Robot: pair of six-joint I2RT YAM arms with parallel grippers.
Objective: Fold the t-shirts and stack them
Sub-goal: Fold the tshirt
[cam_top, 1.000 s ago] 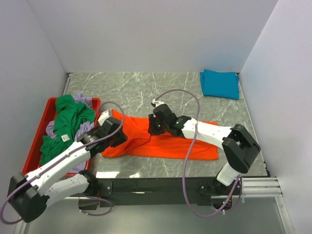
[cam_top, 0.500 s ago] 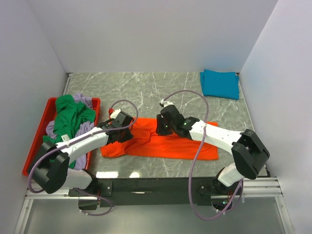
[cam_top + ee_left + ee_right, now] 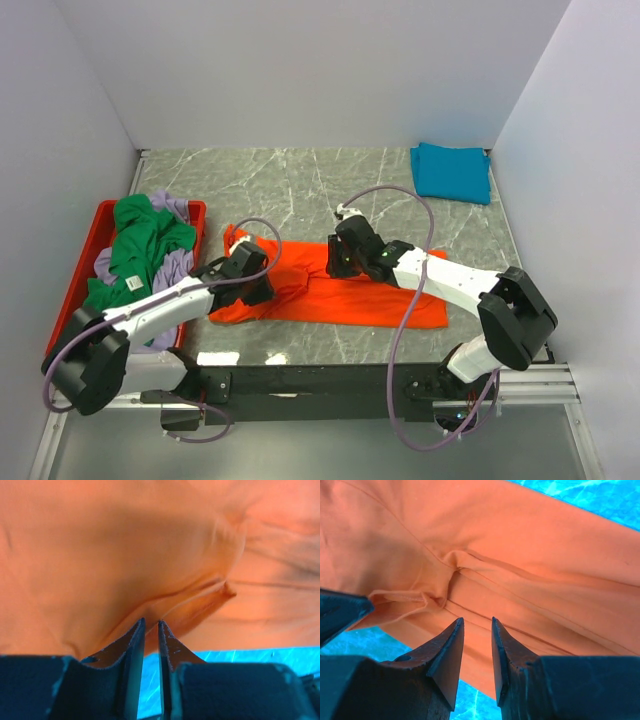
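- Left gripper (image 3: pixel 150 624) has gone from part-way open to nearly shut over the last second and dropped onto the left part of the soft, bright orange t-shirt (image 3: pixel 350 300).
- A ridge of cloth runs straight into its tips, so I read it as pinching a fold. Only a thin slit is left between the jaws.
- Right gripper (image 3: pixel 477 621) has slid a little to the right along the shirt's far edge. Its jaws are unchanged, part-way apart, and I see nothing clamped between them. A puckered seam sits just ahead of its left finger.
- The orange t-shirt hasn't moved: it lies flat on the grey marble table (image 3: pixel 300 180), under and ahead of both grippers.
- My take: the left grab is made and the right one isn't, so the fold hasn't started. Lifting now would drag the shirt lopsided.
- Folded teal-blue t-shirt (image 3: pixel 451 172) lies well beyond the right gripper, to its right.
- Green t-shirt (image 3: pixel 150 240) and pale lavender t-shirt (image 3: pixel 172 206) are heaped in the shallow red plastic tray (image 3: pixel 72 290), left of the left gripper.
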